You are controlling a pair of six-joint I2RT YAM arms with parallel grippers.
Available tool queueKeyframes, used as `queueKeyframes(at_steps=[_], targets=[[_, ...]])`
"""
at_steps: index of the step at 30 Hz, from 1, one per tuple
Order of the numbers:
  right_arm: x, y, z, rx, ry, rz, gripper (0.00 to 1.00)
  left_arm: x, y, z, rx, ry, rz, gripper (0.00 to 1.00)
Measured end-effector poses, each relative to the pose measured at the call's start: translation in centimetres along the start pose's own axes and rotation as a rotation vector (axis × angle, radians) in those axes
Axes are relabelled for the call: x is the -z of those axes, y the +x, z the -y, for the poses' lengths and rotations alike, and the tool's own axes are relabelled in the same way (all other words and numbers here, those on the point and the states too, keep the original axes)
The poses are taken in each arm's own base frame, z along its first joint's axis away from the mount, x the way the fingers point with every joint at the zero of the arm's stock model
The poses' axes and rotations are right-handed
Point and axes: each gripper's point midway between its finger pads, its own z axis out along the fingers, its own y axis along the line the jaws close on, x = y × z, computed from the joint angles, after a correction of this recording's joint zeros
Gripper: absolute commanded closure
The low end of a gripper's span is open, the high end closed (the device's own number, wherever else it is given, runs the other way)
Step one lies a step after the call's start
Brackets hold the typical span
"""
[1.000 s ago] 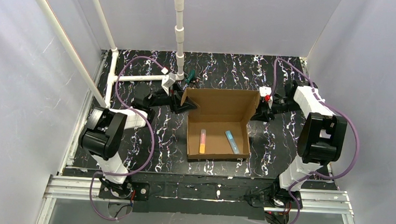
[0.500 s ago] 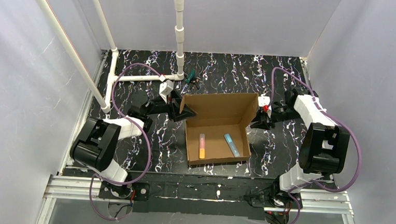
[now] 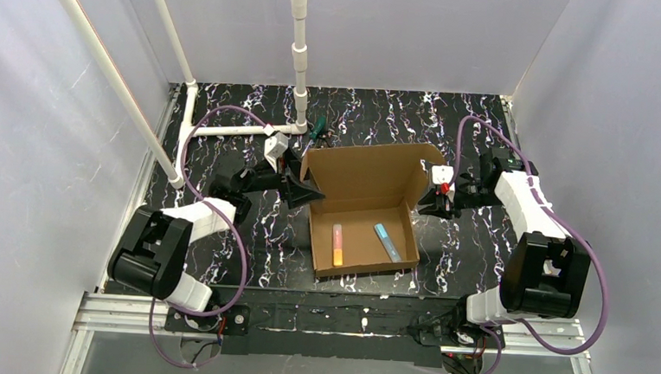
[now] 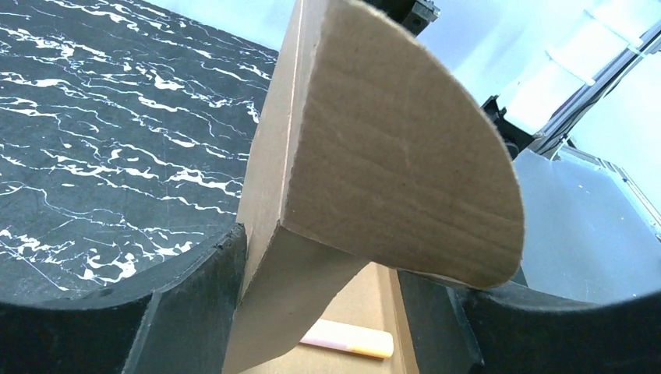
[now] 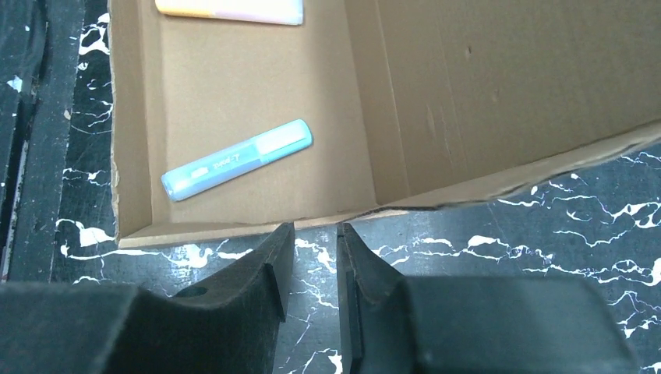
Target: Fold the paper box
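The paper box [image 3: 361,228] lies open in mid-table, its lid [image 3: 367,166] raised at the back. An orange-pink marker [image 3: 337,243] and a blue marker [image 3: 386,241] lie inside it. My left gripper [image 3: 303,191] is at the lid's left corner. In the left wrist view its jaws [image 4: 323,257] stand wide, with the rounded corner flap [image 4: 390,156] and the side wall between them, not pinched. My right gripper [image 3: 437,195] is just outside the box's right wall. Its fingers [image 5: 314,230] are a narrow gap apart, and only table shows between them.
A white pipe frame [image 3: 226,130] lies at the back left, and an upright white pipe [image 3: 299,55] rises behind the box. A small green object [image 3: 316,132] sits by the pipe's foot. Grey walls close in on three sides.
My left jaws have opened much wider around the corner flap. The lid's right corner has risen and the box has shifted slightly. The right gripper has narrowed a little.
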Motion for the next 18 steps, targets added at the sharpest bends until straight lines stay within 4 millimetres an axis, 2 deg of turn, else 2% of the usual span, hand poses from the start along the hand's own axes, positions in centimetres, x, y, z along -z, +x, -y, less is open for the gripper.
queueKeyframes(at_steps=[7,13,18], targets=[[0.0,-0.1,0.2,-0.01,0.01,0.008,0.65,0.8,-1.8,0.2,0.052,-0.021,0.012,0.28],[-0.2,-0.3,0.5,-0.018,0.018,0.015,0.64,1.4,-5.2,2.4,0.027,-0.005,0.04,0.27],[-0.6,-0.5,1.0,-0.017,0.021,0.014,0.64,1.4,-6.3,3.2,0.045,0.007,0.031,0.27]])
